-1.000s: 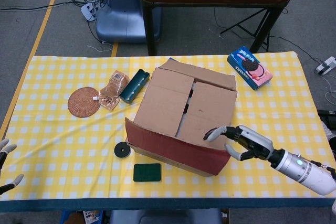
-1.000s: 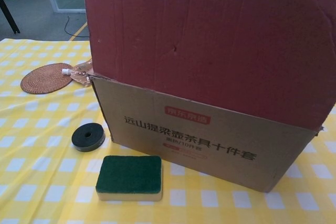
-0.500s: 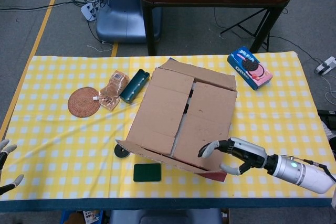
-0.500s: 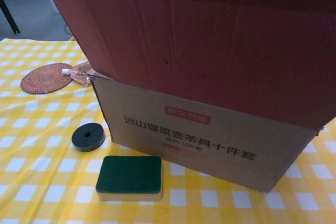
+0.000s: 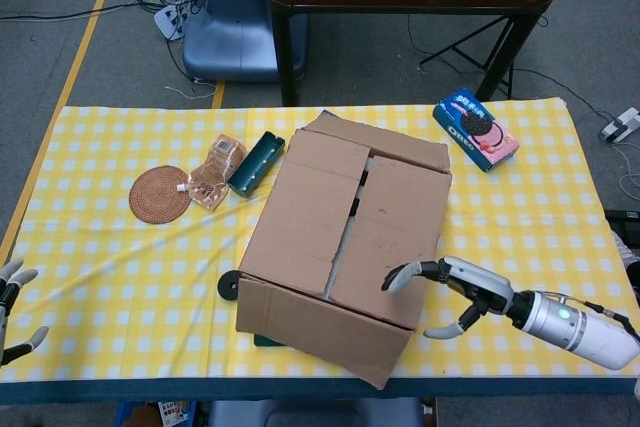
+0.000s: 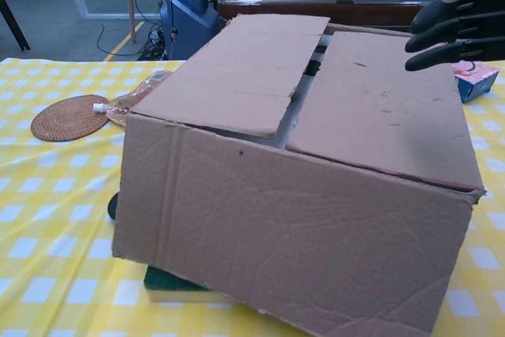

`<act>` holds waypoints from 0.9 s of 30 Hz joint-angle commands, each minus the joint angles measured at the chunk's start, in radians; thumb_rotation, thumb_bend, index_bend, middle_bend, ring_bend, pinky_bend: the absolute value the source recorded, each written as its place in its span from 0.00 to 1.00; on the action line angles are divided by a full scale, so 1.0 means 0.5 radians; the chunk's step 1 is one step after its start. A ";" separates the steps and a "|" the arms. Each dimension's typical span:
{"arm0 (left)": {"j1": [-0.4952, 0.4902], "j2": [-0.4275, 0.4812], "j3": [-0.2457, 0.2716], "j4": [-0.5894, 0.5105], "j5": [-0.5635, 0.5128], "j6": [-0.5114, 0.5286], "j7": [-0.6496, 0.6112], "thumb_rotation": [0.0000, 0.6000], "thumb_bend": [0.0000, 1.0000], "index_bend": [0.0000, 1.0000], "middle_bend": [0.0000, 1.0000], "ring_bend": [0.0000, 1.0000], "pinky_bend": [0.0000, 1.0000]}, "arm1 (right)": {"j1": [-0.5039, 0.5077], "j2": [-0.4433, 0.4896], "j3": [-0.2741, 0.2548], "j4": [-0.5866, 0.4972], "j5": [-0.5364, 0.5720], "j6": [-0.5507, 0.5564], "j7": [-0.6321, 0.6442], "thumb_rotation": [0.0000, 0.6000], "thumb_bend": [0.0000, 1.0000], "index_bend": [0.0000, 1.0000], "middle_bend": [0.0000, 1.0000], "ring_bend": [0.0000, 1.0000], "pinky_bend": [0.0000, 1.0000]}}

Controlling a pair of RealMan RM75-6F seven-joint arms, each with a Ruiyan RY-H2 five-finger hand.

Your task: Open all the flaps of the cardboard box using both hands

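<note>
1. Box [image 5: 345,237] sits mid-table on the yellow checked cloth [image 5: 120,257], turned at a slant to the table edge.
2. Near flap [image 6: 292,234] folded out and hanging down over the front face, plain brown side showing. Its lower edge covers most of the green sponge [image 6: 170,283]; only a strip of sponge shows beneath.
3. Two inner flaps [image 5: 310,212] lie flat across the top, a narrow gap between them. Far flap [image 5: 385,142] looks slightly raised along the back edge.
4. Right hand [image 5: 455,292] at the box's near right corner, fingers spread apart, holding nothing. One fingertip reaches over the right inner flap; contact cannot be told. In the chest view the same hand's dark fingers [image 6: 450,33] hover above the top right of the box.
5. Left hand [image 5: 12,312] at the far left table edge, well apart from the box, fingers apart and empty.
6. Black disc [image 5: 229,285] just beside the box's left near corner.
7. Woven coaster [image 5: 159,194], clear packet [image 5: 215,172] and dark case [image 5: 256,162] left of the box.
8. Cookie pack [image 5: 476,128] at far right.
</note>
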 commanded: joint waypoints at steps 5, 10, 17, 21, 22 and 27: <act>-0.169 0.070 -0.030 0.005 0.138 -0.173 -0.218 1.00 0.13 0.28 0.14 0.07 0.00 | -0.229 0.189 0.102 -0.333 0.495 -0.196 -1.144 1.00 0.18 0.31 0.25 0.16 0.08; -0.406 0.090 -0.055 0.063 0.356 -0.372 -0.476 1.00 0.13 0.28 0.14 0.07 0.00 | -0.374 0.243 0.178 -0.495 0.773 -0.201 -1.677 1.00 0.20 0.31 0.25 0.16 0.08; -0.741 0.078 -0.119 0.060 0.553 -0.626 -0.600 1.00 0.13 0.30 0.15 0.10 0.00 | -0.517 0.326 0.252 -0.639 0.913 -0.126 -1.870 1.00 0.21 0.31 0.25 0.16 0.08; -0.917 0.028 -0.150 0.044 0.614 -0.760 -0.661 1.00 0.13 0.31 0.16 0.12 0.00 | -0.576 0.371 0.287 -0.681 0.945 -0.105 -1.909 1.00 0.22 0.31 0.25 0.16 0.08; -0.970 0.014 -0.157 0.042 0.631 -0.801 -0.685 1.00 0.13 0.31 0.16 0.12 0.00 | -0.592 0.382 0.297 -0.690 0.953 -0.101 -1.914 1.00 0.22 0.31 0.25 0.16 0.08; -1.149 -0.070 -0.196 0.032 0.662 -0.921 -0.690 1.00 0.13 0.31 0.17 0.12 0.00 | -0.645 0.412 0.334 -0.713 0.971 -0.106 -1.932 1.00 0.22 0.31 0.25 0.16 0.08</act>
